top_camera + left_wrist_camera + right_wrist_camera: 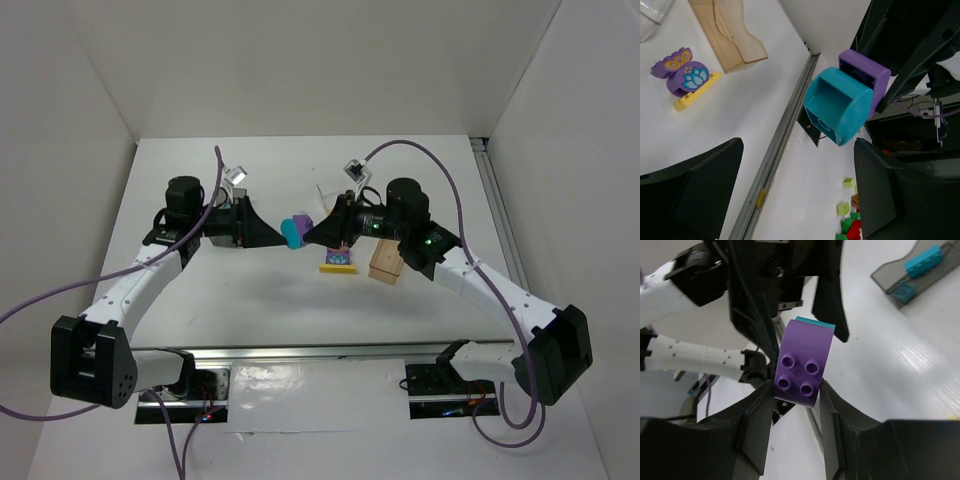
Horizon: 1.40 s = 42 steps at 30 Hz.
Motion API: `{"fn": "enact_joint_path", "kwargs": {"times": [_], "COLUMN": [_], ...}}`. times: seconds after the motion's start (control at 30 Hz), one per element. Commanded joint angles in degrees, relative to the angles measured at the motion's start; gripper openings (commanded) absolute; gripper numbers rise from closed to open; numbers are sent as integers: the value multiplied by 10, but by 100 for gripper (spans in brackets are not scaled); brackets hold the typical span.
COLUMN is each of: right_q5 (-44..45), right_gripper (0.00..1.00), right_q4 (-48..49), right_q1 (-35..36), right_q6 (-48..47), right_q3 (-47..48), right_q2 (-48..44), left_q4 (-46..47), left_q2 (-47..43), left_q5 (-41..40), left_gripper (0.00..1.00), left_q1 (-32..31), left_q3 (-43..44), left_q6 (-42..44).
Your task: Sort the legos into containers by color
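One purple brick (802, 357), teal brick (832, 107) attached, above the table (250, 180).
Right pincer (797, 395) grips it; left pincer (799, 147) gapes wide.

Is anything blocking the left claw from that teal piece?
Nothing visible does. The teal brick sits clear ahead of the open left gripper, stuck to the purple brick that the right gripper clamps.

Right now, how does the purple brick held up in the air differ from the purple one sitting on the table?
The plain purple rounded brick is clamped in the right tool, off the white table; the purple flower-printed brick rests free on it. The held one is joined to a teal rounded brick; the printed one stands on a thin yellow plate. Both are purple and rounded.
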Motion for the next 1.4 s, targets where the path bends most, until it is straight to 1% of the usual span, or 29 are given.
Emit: {"fn": "enact_joint_path", "kwargs": {"times": [0.0, 0.17, 0.2, 0.3, 0.43, 0.53, 0.57, 0.6, 0.63, 0.7, 0.73, 0.77, 0.83, 0.87, 0.9, 0.93, 1.07, 1.1, 1.17, 1.2, 1.23, 1.27, 1.3, 1.33, 1.37], "right_q5": [-89, -113, -118, -118, -124, -118, -112, -106, -100, -73, -66, -48, -34, -24, -14, -2, 55, 68, 108, 156, 186, 244, 277, 320, 372], "right_gripper": [37, 37, 37, 37, 37, 37, 37, 37, 37, 37, 37, 37, 37, 36, 36, 34, 33, 33, 33, 33, 33, 33, 34, 36, 36], "right_q4": [75, 111, 111, 111, 125, 132, 132, 118, 113, 94, 85, 78, 63, 57, 57, 41, 6, -3, -42, -58, -89, -106, -125, -144, -205], "right_q1": [-3, -3, -3, -3, 3, 8, 8, 8, 8, 8, 8, 8, 2, 2, 2, 2, -3, -3, -9, -9, -9, -14, -14, -20, -20], "right_q6": [6, 24, 24, 24, 37, 37, 37, 37, 30, 24, 24, 24, 24, 24, 24, 19, 14, 8, 8, 8, 17, 22, 29, 51, 71], "right_q3": [-6, -13, -13, -18, -29, -29, -29, -29, -29, -29, -34, -34, -40, -40, -40, -40, -35, -34, -28, -28, -22, -22, -17, -17, -10], "right_q2": [-1, 5, 5, 10, 27, 37, 37, 37, 37, 37, 32, 32, 27, 27, 27, 27, 14, 14, 9, 4, 4, -3, -10, -10, -16], "left_q4": [99, 132, 164, 205, 212, 248, 257, 257, 257, 234, 201, 181, 137, 127, 115, 103, 63, 40, 8, -9, -38, -63, -87, -110, -176], "left_q2": [-19, -19, -19, -31, -36, -31, -26, -26, -26, -26, -26, -26, -20, -14, -14, -5, 17, 17, 23, 38, 46, 54, 73, 83, 95], "left_q5": [58, 76, 76, 89, 89, 95, 101, 101, 101, 94, 94, 87, 80, 75, 75, 67, 47, 30, 8, -5, -18, -31, -46, -111, -159], "left_gripper": [95, 95, 94, 91, 88, 79, 75, 65, 61, 47, 33, 26, 15, 4, 0, 0, 0, 0, 0, 0, 0, 0, 0, 0, 0], "left_q1": [-3, -8, -8, -14, -26, -31, -36, -36, -36, -36, -36, -36, -36, -36, -36, -36, -30, -30, -11, -3, 3, 14, 15, 22, 22], "left_q3": [-14, -28, -36, -42, -42, -42, -48, -48, -48, -41, -30, -24, -14, -6, 0, 7, 19, 27, 41, 47, 54, 76, 88, 101, 118], "left_q6": [-31, -54, -63, -89, -94, -117, -122, -122, -122, -100, -89, -76, -46, -40, -34, -21, 2, 10, 29, 38, 49, 60, 72, 85, 92]}}
